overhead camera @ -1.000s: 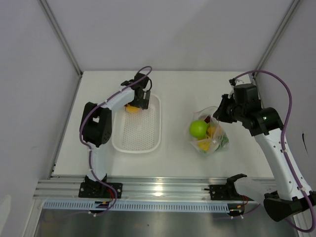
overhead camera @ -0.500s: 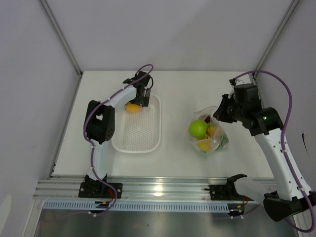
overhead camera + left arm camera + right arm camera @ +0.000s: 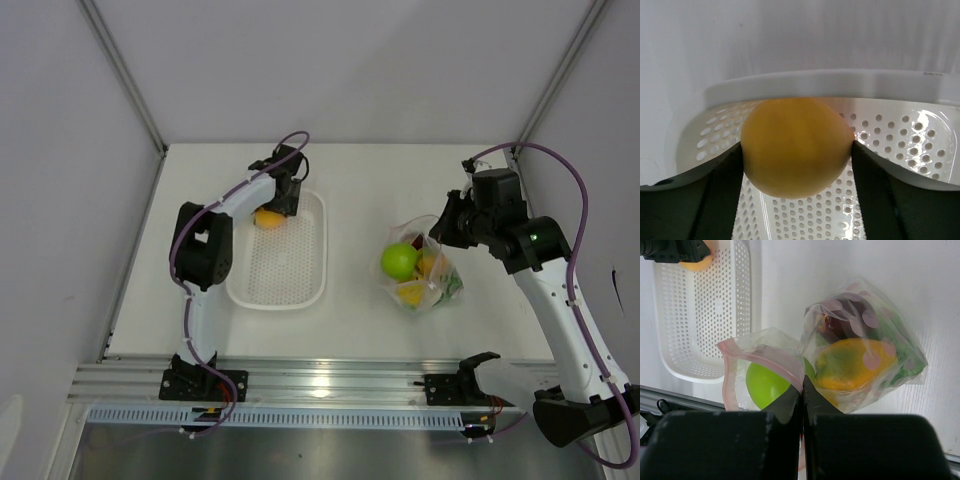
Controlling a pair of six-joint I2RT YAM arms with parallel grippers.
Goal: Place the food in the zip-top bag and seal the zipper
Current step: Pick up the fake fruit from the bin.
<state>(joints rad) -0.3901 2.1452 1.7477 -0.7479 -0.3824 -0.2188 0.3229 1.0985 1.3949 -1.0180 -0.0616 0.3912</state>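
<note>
The left gripper (image 3: 275, 205) is closed on an orange-yellow fruit (image 3: 796, 146), one finger pressed against each side. The fruit sits in the far left corner of the white perforated basket (image 3: 300, 290), close to the rim.

To the right of the basket and apart from it, the zip-top bag (image 3: 875, 385) lies on the white surface (image 3: 360, 180). The right gripper (image 3: 802, 395) is shut tight on the bag's upper edge, pinching the pink zipper (image 3: 765, 357). The rest of the strip curves away in an open loop, so the mouth gapes unsealed.

A lime-green fruit (image 3: 765, 385) sits just inside that opening. Deeper in the bag lie a second orange-yellow fruit (image 3: 850, 365) and, beyond it, a dark red apple (image 3: 840, 320) under the pink dots. Green patches along the bag's far side are probably the lettuces (image 3: 900, 340), though the crinkled plastic blurs them.
</note>
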